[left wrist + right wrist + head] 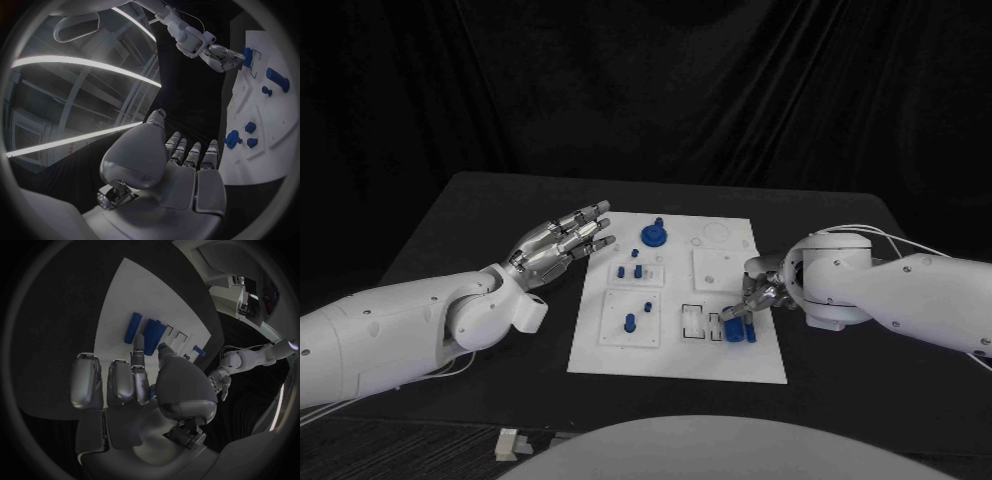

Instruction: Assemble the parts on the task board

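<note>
Evidently midway: several parts (653,237) stand on the task board (733,355); right robot hand (750,300) pinches a blue piece (734,329), left robot hand (564,245) spread, empty.

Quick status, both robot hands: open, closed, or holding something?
Left robot hand: open, fingers spread, holding nothing.
Right robot hand: at a blue part on the task board; grip cannot be told.

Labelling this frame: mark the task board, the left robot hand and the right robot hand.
task board (678,362), head view, bare near edge.
left robot hand (563,246), head view, middle of the hand.
right robot hand (750,298), head view, middle of the hand.
</note>
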Action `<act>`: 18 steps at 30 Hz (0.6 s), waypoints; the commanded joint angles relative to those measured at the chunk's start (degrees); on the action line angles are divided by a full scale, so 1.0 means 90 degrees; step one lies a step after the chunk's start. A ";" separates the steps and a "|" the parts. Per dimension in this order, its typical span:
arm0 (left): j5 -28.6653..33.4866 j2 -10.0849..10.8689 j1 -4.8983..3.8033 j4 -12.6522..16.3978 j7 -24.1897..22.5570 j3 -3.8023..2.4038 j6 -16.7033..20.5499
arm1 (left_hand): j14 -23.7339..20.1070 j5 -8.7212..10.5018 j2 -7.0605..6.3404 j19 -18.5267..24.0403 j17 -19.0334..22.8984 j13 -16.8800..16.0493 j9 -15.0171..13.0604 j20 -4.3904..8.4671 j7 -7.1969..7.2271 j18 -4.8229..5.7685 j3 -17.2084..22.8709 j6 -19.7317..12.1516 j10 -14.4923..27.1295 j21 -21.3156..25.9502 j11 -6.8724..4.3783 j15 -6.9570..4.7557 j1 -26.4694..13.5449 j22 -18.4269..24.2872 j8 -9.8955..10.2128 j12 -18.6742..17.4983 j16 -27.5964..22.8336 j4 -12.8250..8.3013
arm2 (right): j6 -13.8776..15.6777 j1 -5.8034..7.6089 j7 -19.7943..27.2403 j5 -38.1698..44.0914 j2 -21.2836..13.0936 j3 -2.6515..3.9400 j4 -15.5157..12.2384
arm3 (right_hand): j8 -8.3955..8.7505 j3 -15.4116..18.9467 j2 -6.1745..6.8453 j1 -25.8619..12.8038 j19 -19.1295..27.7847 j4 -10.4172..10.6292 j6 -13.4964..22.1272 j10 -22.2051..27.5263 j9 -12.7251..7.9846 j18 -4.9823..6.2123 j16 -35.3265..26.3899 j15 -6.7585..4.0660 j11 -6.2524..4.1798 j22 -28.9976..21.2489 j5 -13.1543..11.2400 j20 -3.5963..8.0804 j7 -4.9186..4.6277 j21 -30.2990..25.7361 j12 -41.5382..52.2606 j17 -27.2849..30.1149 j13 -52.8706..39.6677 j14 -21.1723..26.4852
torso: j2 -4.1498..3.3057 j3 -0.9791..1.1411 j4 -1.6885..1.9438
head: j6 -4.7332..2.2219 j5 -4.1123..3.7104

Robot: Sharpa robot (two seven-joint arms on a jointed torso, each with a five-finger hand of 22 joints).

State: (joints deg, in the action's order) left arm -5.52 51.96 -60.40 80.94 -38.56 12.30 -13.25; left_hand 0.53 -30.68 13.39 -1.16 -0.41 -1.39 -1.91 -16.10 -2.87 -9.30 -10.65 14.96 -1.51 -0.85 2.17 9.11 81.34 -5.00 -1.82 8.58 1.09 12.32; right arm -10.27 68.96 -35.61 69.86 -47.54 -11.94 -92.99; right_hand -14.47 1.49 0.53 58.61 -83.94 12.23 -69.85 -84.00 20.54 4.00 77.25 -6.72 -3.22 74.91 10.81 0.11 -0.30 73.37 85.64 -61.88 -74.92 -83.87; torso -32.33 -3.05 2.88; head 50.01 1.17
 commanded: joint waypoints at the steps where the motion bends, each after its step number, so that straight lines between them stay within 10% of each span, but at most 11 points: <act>1: 0.0030 -0.0012 0.0012 0.0011 -0.0065 -0.0005 -0.0080 | 0.0022 -0.0027 0.0014 -0.0027 -0.0006 0.0001 0.0000 -0.0009 -0.0040 -0.0111 0.0009 -0.0028 0.0009 -0.0016 0.0054 0.0007 0.0030 0.0011 -0.0022 -0.0030 0.0027 -0.0040 | -0.0060 -0.0050 -0.0144 0.0185 0.0032 0.0001 0.0029 | 0.0037 0.0007 -0.0015 0.0078 -0.0111 -0.0065 0.0066 -0.0456 0.0026 -0.0048 0.0003 -0.0043 -0.0058 0.1151 0.0044 0.0056 -0.0006 -0.0032 0.0009 0.0028 -0.0906 -0.0234 | -0.0001 0.0000 0.0002 | -0.0001 0.0011; 18: 0.0030 -0.0019 0.0018 0.0009 -0.0027 -0.0005 -0.0107 | 0.0023 -0.0028 0.0019 -0.0026 -0.0007 0.0001 0.0000 -0.0013 -0.0047 -0.0109 0.0011 -0.0027 0.0011 -0.0016 0.0059 0.0012 0.0032 0.0015 -0.0021 -0.0028 0.0030 -0.0042 | 0.0127 -0.0223 -0.0158 0.0446 0.0180 0.0001 0.0069 | 0.0206 -0.0099 -0.0130 0.0358 -0.0079 -0.0352 0.0407 -0.0403 0.0216 -0.0026 -0.0035 0.0010 0.0002 0.1117 0.0421 0.0018 -0.0088 -0.0160 -0.0062 0.0151 -0.0813 -0.0212 | -0.0002 0.0001 0.0000 | -0.0001 -0.0006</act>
State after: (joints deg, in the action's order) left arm -5.52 51.94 -60.34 80.95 -38.39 12.31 -13.40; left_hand 0.53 -30.68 13.39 -1.16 -0.40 -1.38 -1.90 -16.10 -3.08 -9.30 -10.65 14.75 -1.31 -0.85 2.36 9.11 81.34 -4.92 -1.82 8.58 1.09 12.32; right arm -10.12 67.43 -35.76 72.59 -45.99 -11.71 -92.55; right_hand -12.96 0.75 -0.05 60.92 -83.94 9.44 -66.46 -84.02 22.46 4.00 77.25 -6.66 -3.17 74.91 14.24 0.10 -1.08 72.25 85.42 -60.56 -74.92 -83.87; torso -32.34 -3.05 2.88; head 50.01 1.13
